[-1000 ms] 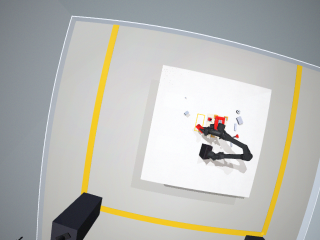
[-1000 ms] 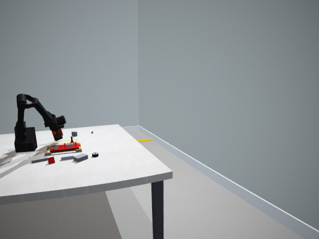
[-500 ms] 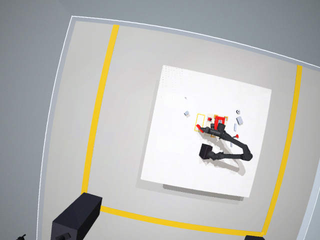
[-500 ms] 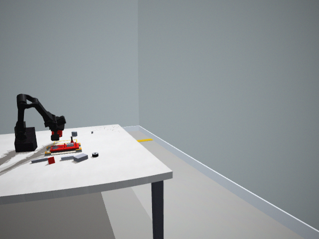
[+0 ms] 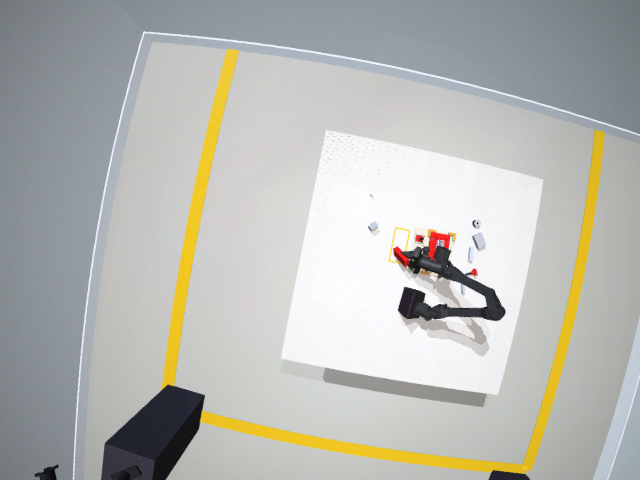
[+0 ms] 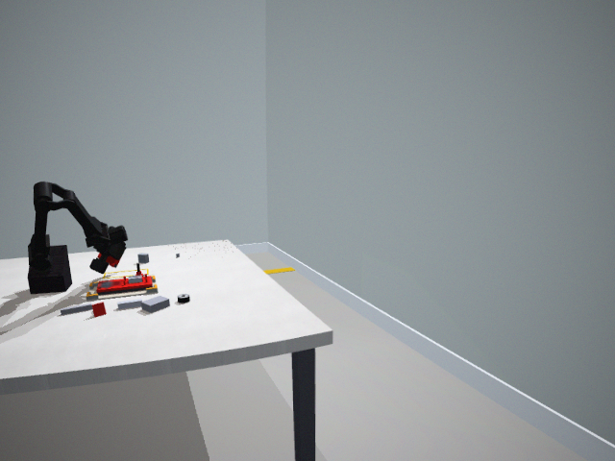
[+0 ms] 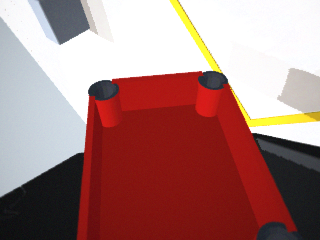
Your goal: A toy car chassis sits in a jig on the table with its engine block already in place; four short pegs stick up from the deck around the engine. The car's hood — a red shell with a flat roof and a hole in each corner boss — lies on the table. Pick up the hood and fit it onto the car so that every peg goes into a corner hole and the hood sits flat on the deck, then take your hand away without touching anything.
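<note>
The red hood (image 5: 400, 256) (image 6: 113, 260) (image 7: 170, 165) is held off the table beside the jig, tilted steeply in the top view. Its hollow underside and three corner bosses with dark-rimmed holes face the wrist camera. My gripper (image 5: 406, 256) (image 6: 108, 262) is shut on the hood, with a black finger along each long side in the wrist view. The red chassis (image 5: 433, 239) (image 6: 117, 285) sits in the jig (image 5: 452, 236) (image 6: 92, 296), partly under the arm in the top view. The grey engine block (image 5: 440, 242) (image 6: 135, 279) is on its deck. Pegs stand up from the deck in the exterior view.
A yellow outline (image 5: 402, 228) (image 7: 200, 45) is marked left of the jig. A grey block (image 5: 373, 226) (image 6: 143, 257) lies beyond it. On the jig's other side lie a larger grey block (image 5: 479, 241) (image 6: 155, 303), a wheel (image 5: 476, 223) (image 6: 184, 298), grey bars and a small red piece (image 6: 99, 309).
</note>
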`<state>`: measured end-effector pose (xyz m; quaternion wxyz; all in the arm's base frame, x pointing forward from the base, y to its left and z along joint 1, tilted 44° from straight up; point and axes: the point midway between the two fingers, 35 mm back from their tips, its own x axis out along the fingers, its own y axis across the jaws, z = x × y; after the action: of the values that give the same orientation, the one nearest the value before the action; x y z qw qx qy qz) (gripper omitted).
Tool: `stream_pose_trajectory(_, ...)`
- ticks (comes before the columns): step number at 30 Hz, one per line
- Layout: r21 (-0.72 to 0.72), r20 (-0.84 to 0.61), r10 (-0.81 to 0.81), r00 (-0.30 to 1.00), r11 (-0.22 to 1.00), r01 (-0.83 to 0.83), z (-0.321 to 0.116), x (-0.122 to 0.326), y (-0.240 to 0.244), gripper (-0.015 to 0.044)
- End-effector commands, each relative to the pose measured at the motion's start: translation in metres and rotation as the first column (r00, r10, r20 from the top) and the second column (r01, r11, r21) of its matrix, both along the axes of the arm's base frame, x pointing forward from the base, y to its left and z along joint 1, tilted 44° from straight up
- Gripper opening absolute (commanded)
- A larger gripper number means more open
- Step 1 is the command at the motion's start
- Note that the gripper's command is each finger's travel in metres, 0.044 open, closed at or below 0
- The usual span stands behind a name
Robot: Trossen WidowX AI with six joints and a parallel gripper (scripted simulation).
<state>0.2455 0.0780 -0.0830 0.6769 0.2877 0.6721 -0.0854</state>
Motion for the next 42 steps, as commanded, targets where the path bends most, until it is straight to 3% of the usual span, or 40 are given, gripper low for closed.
stream_pose_trajectory(1,0.009,-0.043,-0.142,0.989,0.990,0.142,-0.002,-0.001,-0.003,0.0000)
stream_pose_trajectory(11,0.005,-0.140,-0.455,0.880,0.888,0.460,-0.009,-0.002,-0.016,0.0000)
stream_pose_trajectory(21,-0.035,-0.236,-0.729,0.643,0.667,0.744,-0.019,-0.003,-0.037,0.0000)
stream_pose_trajectory(27,-0.019,-0.210,-0.666,0.716,0.735,0.678,-0.016,-0.001,-0.032,0.0000)
stream_pose_trajectory(42,-0.014,-0.223,-0.685,0.694,0.714,0.700,-0.016,0.000,-0.031,0.0394)
